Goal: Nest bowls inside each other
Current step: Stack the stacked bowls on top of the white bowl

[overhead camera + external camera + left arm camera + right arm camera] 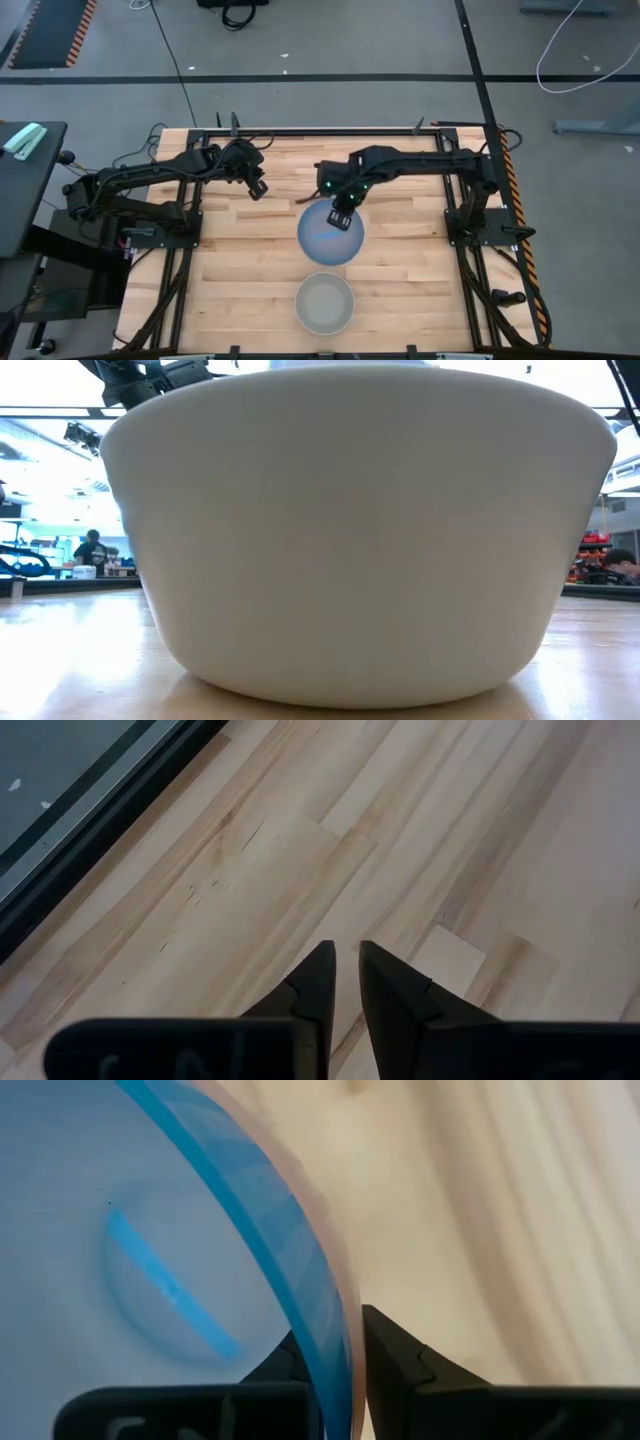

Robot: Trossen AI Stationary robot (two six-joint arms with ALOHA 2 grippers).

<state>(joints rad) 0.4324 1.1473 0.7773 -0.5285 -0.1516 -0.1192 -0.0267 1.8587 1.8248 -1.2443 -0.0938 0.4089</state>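
The translucent blue bowl [330,240] is held in the air above mid-table, with a thin salmon-orange rim [347,1280] hugging its outside in the right wrist view, so it seems to sit inside the salmon-orange bowl. The pale grey-green bowl [324,303] stands on its base nearer the table's near edge and fills the low view [360,530]. My right gripper [340,217] [332,1327] is shut on the far rim of the blue bowl. My left gripper [257,189] [346,952] is slightly open, hovering over bare wood to the left of the bowls. My right gripper pinches the far rim [335,1320] of the blue bowl together with the salmon edge outside it, one finger inside the bowl and the other finger [395,1355] outside. The fingers come from above, pointing down. The blue bowl does not rest on the table.
The wooden table top [240,270] has free room left and right of the bowls. A black frame rail [90,830] runs along the table's edge. People and shelves show in the room beyond [92,550].
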